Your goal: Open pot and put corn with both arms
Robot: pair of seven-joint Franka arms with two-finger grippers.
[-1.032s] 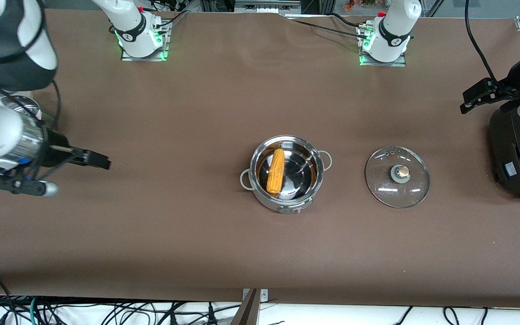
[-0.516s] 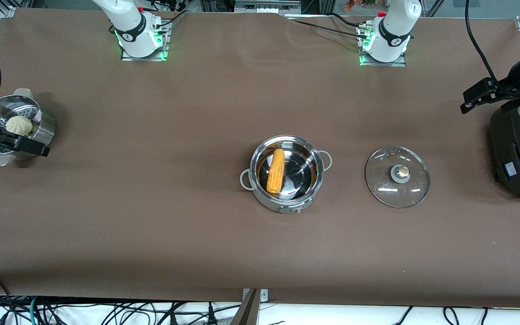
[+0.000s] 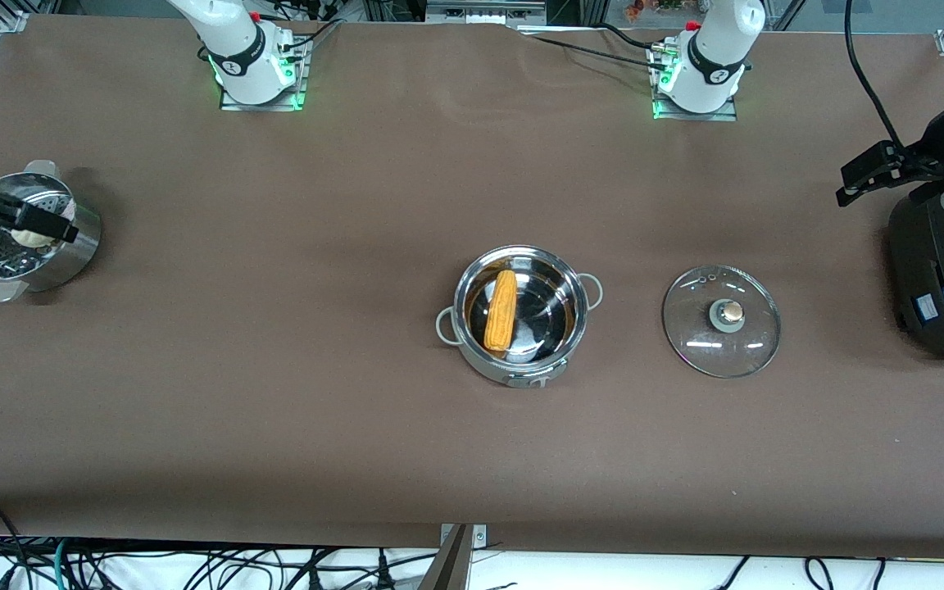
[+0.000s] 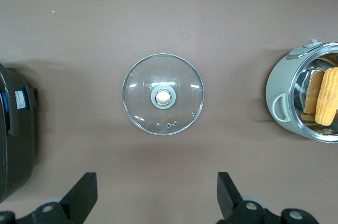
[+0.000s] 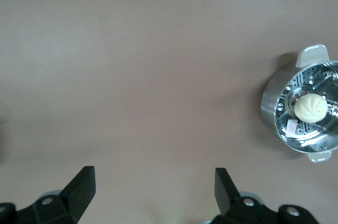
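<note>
Corn (image 3: 500, 310) already lies in the open pot (image 3: 519, 315) mid-desk, lid (image 3: 721, 320) beside it, so with both my grippers, left (image 4: 153, 197) and right (image 5: 150, 195), released and empty, only a careless sweep could topple something.

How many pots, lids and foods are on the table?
Pots: 3 — shiny round steel pot, steel steamer with holes, big black cooker.
Lids: 1 — round glass lid.
Foods: 2 — yellow-orange corn cob, round white bun.
Total: 6.
</note>
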